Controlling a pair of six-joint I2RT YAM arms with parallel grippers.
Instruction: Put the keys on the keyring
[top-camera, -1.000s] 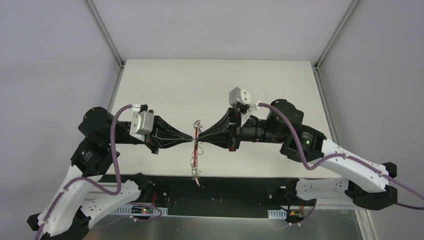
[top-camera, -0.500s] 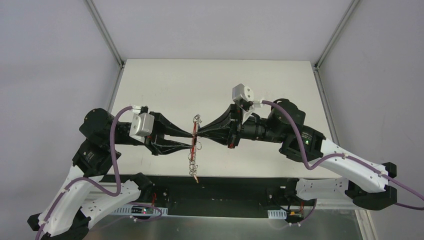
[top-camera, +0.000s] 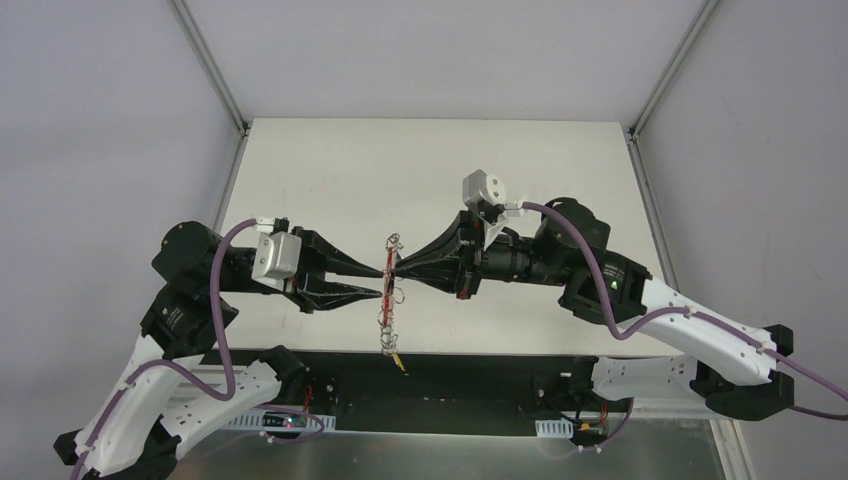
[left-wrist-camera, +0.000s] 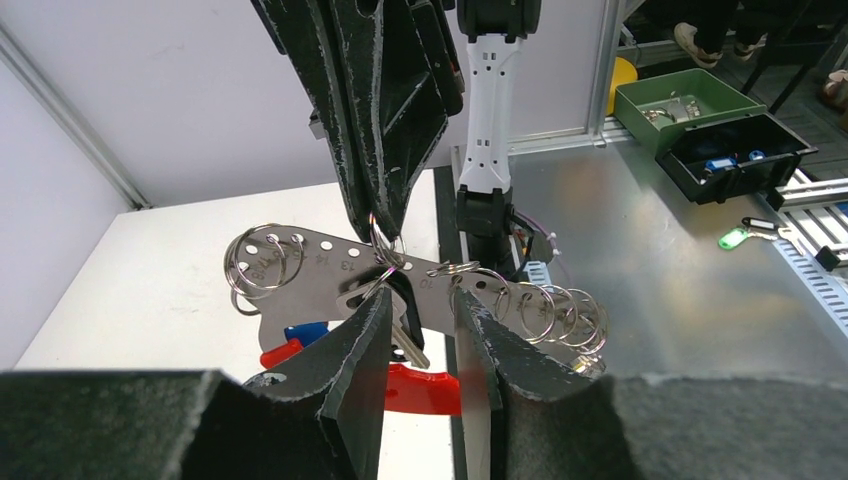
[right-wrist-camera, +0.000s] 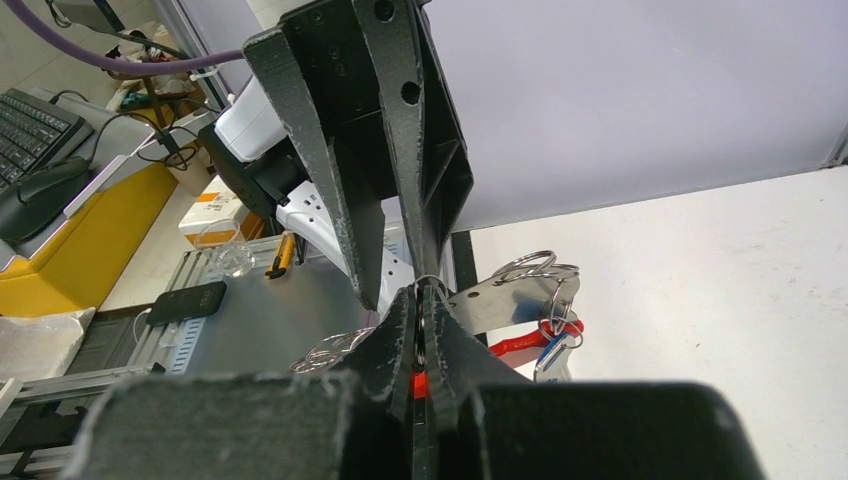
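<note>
White table (top-camera: 330, 170), grey walls (top-camera: 420, 50), keyring (top-camera: 386, 318) seemingly aloft

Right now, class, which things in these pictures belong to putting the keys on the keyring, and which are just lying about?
For the job: keyring bunch; black-headed key; blue-headed key; left gripper, open; right gripper, shut on a ring.
Lying about: green tray; black box; green tag; phone; keyboard.

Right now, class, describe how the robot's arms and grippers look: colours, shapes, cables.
The left arm and right arm have white perforated links and black joints, each trailed by a purple cable. The left gripper and right gripper are black, tapering wedges.
</note>
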